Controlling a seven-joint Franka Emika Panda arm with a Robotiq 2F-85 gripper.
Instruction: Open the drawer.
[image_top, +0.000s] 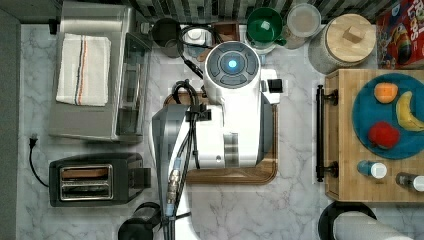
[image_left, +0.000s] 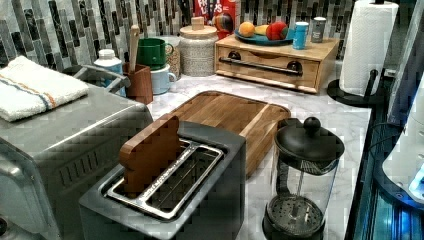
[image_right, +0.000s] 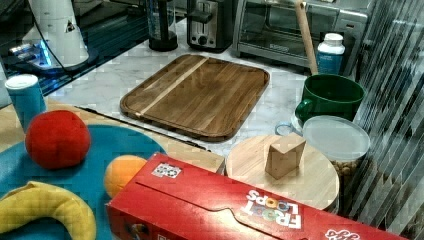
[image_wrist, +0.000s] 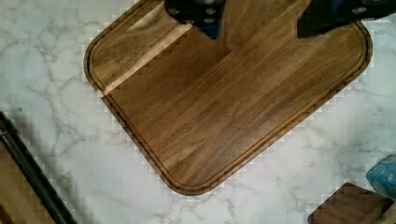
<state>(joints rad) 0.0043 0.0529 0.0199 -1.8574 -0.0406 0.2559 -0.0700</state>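
Observation:
The drawer (image_top: 334, 135) is a light bamboo box at the top view's right. Its long black bar handle (image_top: 319, 132) faces the brown wooden tray (image_top: 267, 172), and its front looks flush with the box in the left view (image_left: 267, 66). My white arm (image_top: 232, 100) hangs over the tray, to the left of the handle in the top view. In the wrist view my gripper (image_wrist: 259, 18) is open, with two dark fingertips (image_wrist: 201, 14) above the tray (image_wrist: 224, 102) and nothing between them. The handle (image_wrist: 28, 172) crosses one corner of the wrist view, apart from the fingers.
A blue plate of fruit (image_top: 387, 117) and small bottles sit on top of the drawer unit. In the top view, an oven (image_top: 92, 70) and toaster (image_top: 92, 177) stand at left. A French press (image_left: 302, 185), paper towel roll (image_left: 367, 47), mugs, jar and cereal box (image_right: 240, 210) ring the counter.

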